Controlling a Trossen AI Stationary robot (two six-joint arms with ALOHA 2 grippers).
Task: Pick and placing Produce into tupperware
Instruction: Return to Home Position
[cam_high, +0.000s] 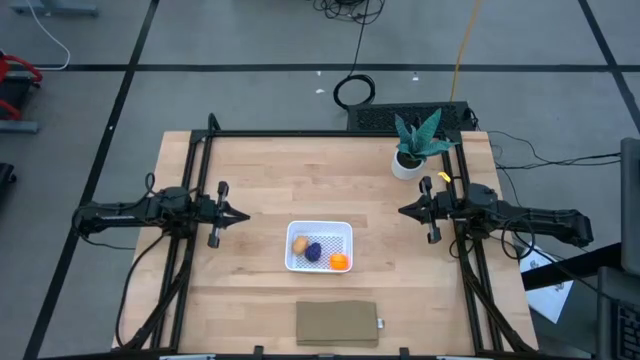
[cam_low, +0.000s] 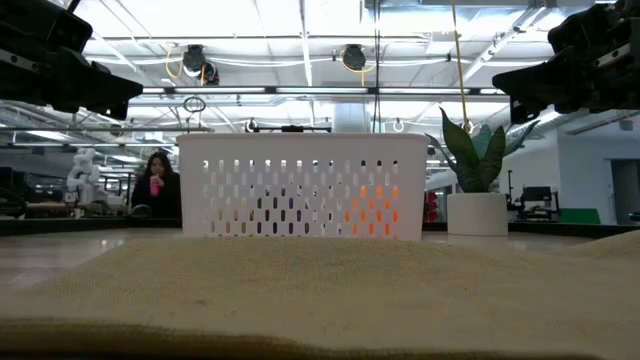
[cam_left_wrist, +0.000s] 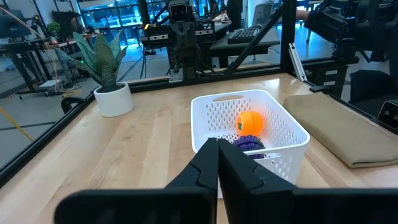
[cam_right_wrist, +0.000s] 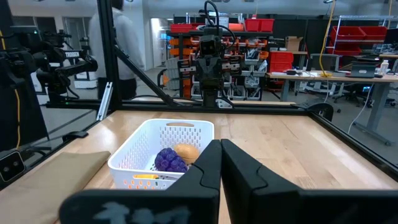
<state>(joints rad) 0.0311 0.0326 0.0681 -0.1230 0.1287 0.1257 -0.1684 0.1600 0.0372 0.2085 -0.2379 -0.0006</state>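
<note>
The white perforated tupperware (cam_high: 319, 246) rests by its base on the table's middle. Inside lie the tan-brown piece (cam_high: 300, 243), the dark purple piece (cam_high: 314, 253) and the bright orange piece (cam_high: 339, 262). The left wrist view shows the orange piece (cam_left_wrist: 250, 121) and the purple piece (cam_left_wrist: 249, 142); the right wrist view shows the purple piece (cam_right_wrist: 170, 160) beside the tan piece (cam_right_wrist: 186, 152). My left gripper (cam_high: 243, 215) hovers shut to the container's left, above the table. My right gripper (cam_high: 403, 211) hovers shut to its right.
A potted green plant (cam_high: 415, 146) stands near the table's far right corner. A flat brown pad (cam_high: 337, 323) lies at the near edge, in front of the container. Bare wood spreads between each gripper and the container. A person sits in the room beyond (cam_low: 158, 183).
</note>
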